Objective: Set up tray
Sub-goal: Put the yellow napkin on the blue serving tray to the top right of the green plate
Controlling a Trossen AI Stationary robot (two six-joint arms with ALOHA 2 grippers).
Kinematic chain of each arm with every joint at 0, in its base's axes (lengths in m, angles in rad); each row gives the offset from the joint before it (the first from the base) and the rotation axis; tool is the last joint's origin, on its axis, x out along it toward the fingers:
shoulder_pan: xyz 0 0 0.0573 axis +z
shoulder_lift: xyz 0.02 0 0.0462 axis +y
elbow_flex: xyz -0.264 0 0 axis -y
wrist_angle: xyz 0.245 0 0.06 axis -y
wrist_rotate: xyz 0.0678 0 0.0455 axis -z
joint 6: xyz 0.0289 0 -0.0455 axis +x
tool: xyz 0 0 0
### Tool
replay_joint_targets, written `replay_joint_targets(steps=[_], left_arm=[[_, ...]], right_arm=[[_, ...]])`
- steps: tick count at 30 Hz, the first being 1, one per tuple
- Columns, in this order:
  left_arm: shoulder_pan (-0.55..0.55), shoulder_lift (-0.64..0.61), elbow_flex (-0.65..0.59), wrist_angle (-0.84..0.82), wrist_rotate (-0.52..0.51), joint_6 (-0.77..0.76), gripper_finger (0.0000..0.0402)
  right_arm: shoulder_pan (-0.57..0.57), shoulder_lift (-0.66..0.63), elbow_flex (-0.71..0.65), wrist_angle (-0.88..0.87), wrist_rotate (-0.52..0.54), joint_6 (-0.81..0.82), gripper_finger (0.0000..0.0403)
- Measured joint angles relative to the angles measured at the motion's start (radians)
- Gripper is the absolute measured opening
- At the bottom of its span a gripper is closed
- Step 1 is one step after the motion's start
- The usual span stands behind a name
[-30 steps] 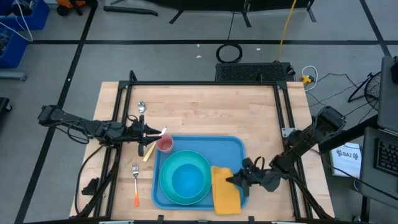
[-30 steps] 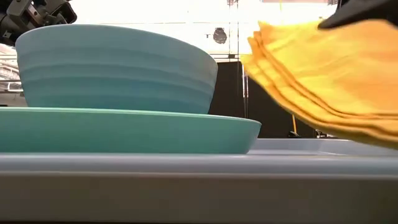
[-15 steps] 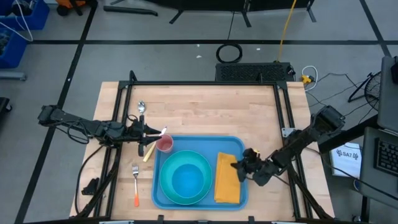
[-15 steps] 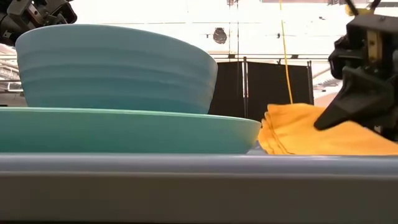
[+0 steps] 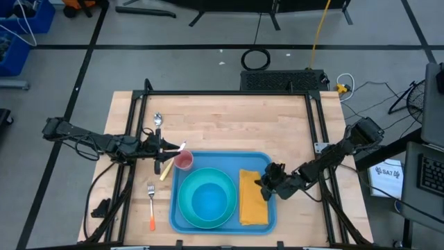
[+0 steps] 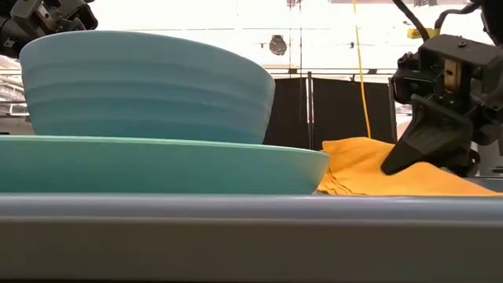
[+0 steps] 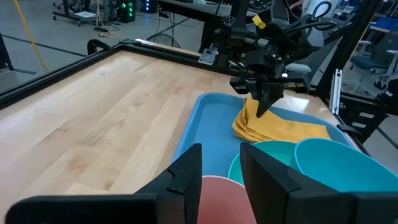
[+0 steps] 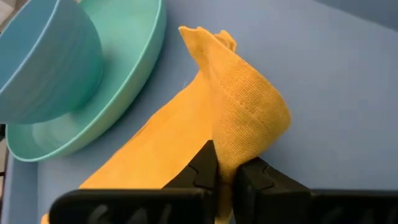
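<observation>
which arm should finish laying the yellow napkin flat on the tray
The right. Its gripper is already pinched on the napkin over the tray, while the left gripper is hovering over the pink cup.

High view down over whole desk; low view level, hard against tray rim; both share napkin.

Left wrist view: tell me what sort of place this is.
Probably a robotics lab or workshop: a wooden table framed by black rails, equipment racks with lit electronics, and rolling office chairs behind.
</observation>
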Motion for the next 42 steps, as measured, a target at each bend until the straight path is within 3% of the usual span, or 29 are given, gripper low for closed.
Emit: replay_joint_targets(steps=[9, 18, 23, 29, 42], left_arm=[[0.000, 0.000, 0.000, 0.000, 0.001, -0.010, 0.0113], [0.000, 0.000, 0.000, 0.000, 0.002, -0.016, 0.0113], [0.000, 0.000, 0.000, 0.000, 0.001, -0.016, 0.0113], [0.000, 0.000, 0.000, 0.000, 0.002, -0.017, 0.0113], [0.000, 0.000, 0.000, 0.000, 0.005, -0.018, 0.0113]], right_arm=[[-0.034, 0.000, 0.000, -0.004, -0.003, -0.107, 0.0053], [-0.036, 0.000, 0.000, 0.029, -0.053, -0.109, 0.0180], [-0.042, 0.000, 0.000, 0.101, -0.008, -0.184, 0.0222], [-0.066, 0.000, 0.000, 0.207, 0.001, -0.273, 0.0232], [-0.088, -0.007, 0.000, 0.236, 0.001, -0.303, 0.0216]])
